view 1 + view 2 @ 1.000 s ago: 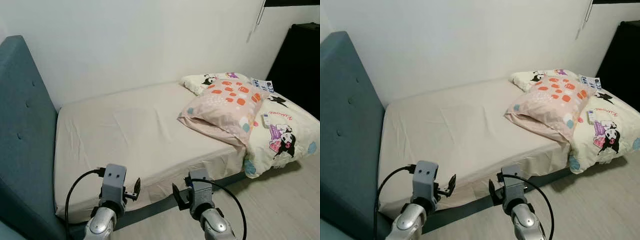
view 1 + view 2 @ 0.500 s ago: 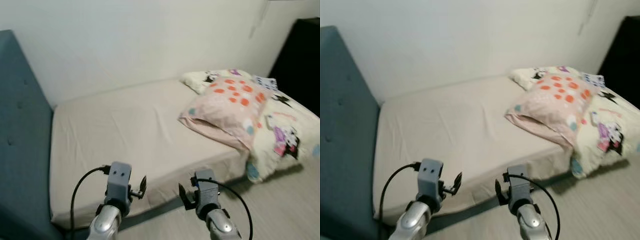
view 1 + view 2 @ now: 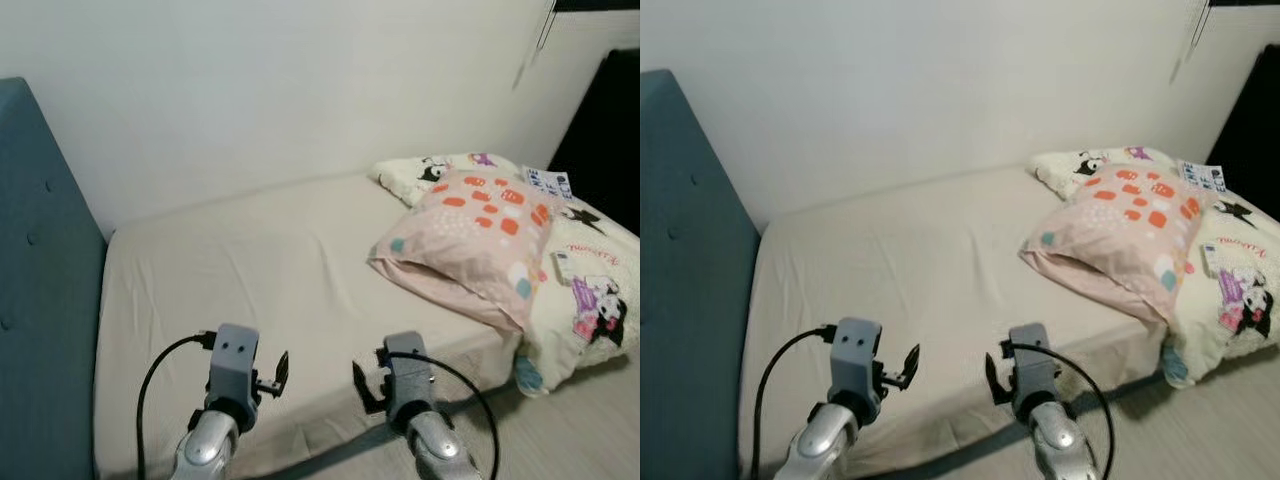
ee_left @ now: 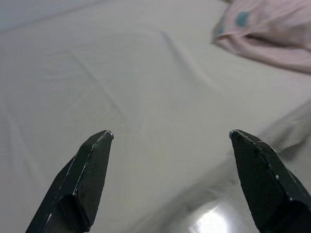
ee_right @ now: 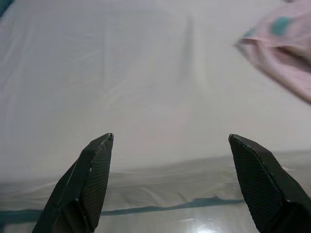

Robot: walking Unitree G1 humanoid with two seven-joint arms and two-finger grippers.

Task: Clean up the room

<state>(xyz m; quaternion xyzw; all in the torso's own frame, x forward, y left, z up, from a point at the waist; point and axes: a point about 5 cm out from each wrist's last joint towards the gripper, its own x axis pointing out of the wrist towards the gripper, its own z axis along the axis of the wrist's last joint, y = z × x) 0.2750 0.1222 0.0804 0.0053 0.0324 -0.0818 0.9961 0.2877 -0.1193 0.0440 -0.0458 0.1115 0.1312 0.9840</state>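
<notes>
Fingers on both my grippers stand wide apart with nothing between them: the left gripper (image 4: 170, 136) and the right gripper (image 5: 170, 138) hang in front of the near edge of the bed (image 3: 250, 270), each looking across the beige sheet. From the head camera I see the left gripper (image 3: 279, 368) and right gripper (image 3: 362, 385) side by side, low and close to that edge.

On the bed's right end lies a pink pillow (image 3: 470, 235) with orange and teal patches, plump and a little creased, its open flap toward the near edge. Its long axis runs slantwise from the far right corner toward the middle of the bed. It rests partly on a cream cartoon-print quilt (image 3: 585, 290) that droops over the right end, with a second printed pillow (image 3: 440, 170) just behind it against the wall (image 3: 280, 90). A teal headboard (image 3: 40, 270) stands at the left end.
</notes>
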